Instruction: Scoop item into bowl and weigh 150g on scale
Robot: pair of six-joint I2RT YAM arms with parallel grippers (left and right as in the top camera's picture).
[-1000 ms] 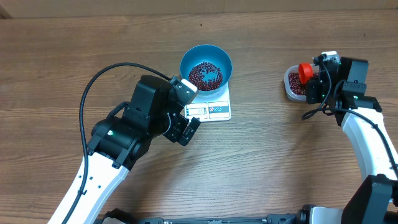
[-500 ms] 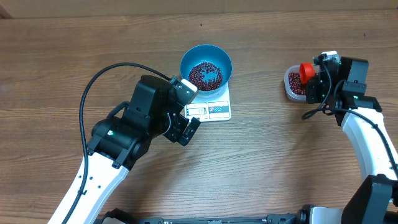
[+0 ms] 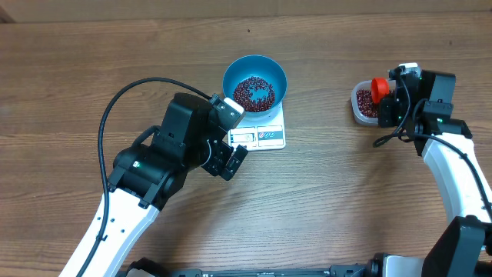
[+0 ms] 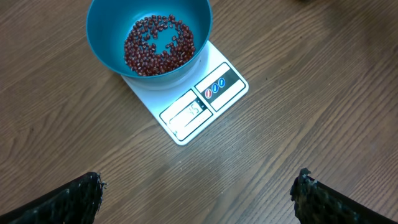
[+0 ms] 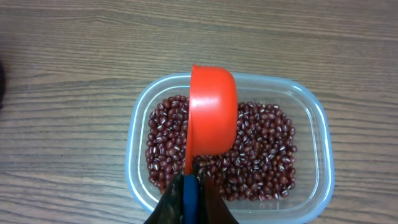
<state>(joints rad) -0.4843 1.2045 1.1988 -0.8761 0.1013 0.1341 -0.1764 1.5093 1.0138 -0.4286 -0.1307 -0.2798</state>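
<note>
Left wrist shows scale (image 4: 214,102) display; right wrist, scoop (image 5: 212,106) over tub (image 5: 319,124).

Scale (image 4: 231,93), display (image 4: 188,113): dark digits showing, too blurred to read with certainty. Three round buttons (image 4: 215,87) beside it carry symbols, illegible. No other legible text.

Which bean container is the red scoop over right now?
The clear plastic tub: the red scoop hangs over its beans. The blue bowl sits on the scale, well away from it.
</note>
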